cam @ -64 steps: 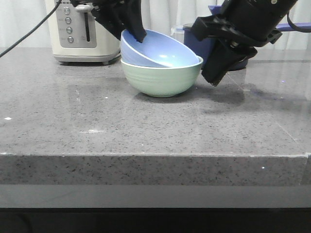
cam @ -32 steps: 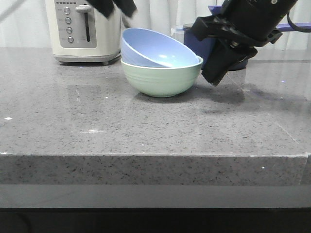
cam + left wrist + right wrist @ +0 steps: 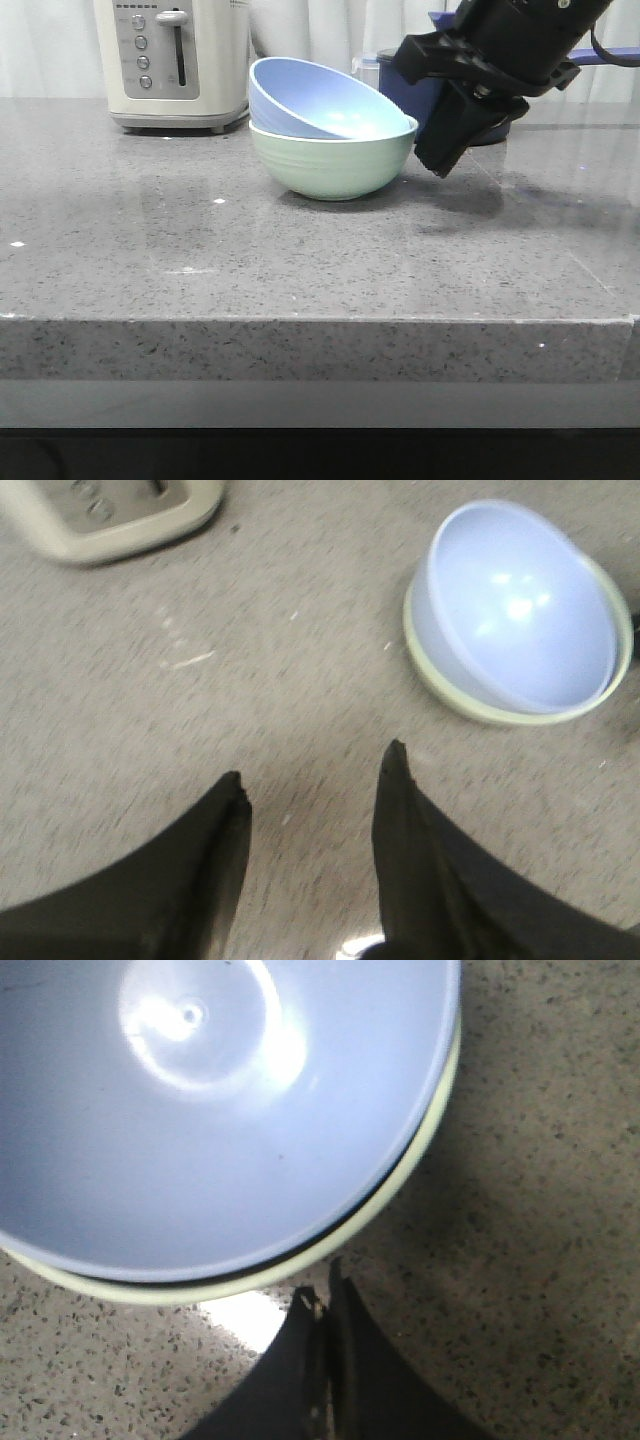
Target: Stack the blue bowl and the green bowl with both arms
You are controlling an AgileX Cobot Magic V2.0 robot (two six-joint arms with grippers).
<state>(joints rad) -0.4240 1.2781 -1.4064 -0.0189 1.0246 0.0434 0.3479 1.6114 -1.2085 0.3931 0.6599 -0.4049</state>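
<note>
Blue bowl sits tilted inside green bowl on the counter, near the toaster. Right gripper fingers together, empty, beside green rim. Left gripper fingers apart, empty, above the counter.

- Your table is grey speckled stone.
- The green bowl stands directly on it near the middle.
- A cream toaster stands at the back left.
- A dark blue pot sits behind the bowl.
</note>
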